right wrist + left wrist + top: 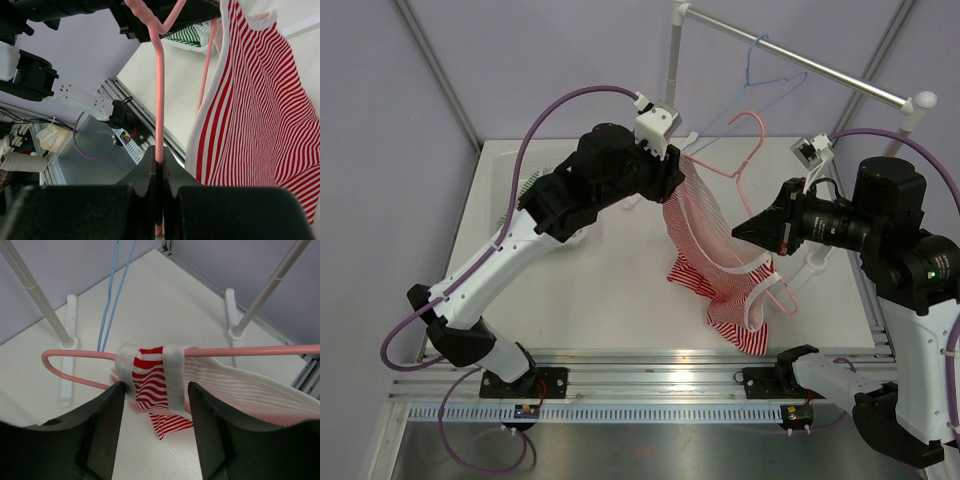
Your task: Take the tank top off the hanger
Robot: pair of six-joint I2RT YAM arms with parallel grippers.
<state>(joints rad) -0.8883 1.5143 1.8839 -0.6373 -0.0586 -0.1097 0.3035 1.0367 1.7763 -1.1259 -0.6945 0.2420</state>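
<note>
Black and white, the left arm (520, 240) is arching up from its base and reaching across the table (600, 270), its wrist bending down over one shoulder of the pink hanger (250, 351). The left end effector (156, 386) is standing spread, one finger on each side of the white strap (174, 375) that is looping over the hanger wire. The left-hand finger is touching the strap's edge and the other is standing just clear.

The red-and-white striped tank top (705, 235) is hanging from the hanger between the two arms, and its lower part is bunching low over the table. The top view is not showing whether the hem is resting on the table.

The right arm (895, 230) is pointing leftward with its wrist roughly level. The right end effector (159, 167) is pressing together on the pink wire, pinching it.

In the top view the wrist body is hiding the left fingertips. In the right wrist view the shirt's lower edge is running out of frame.
</note>
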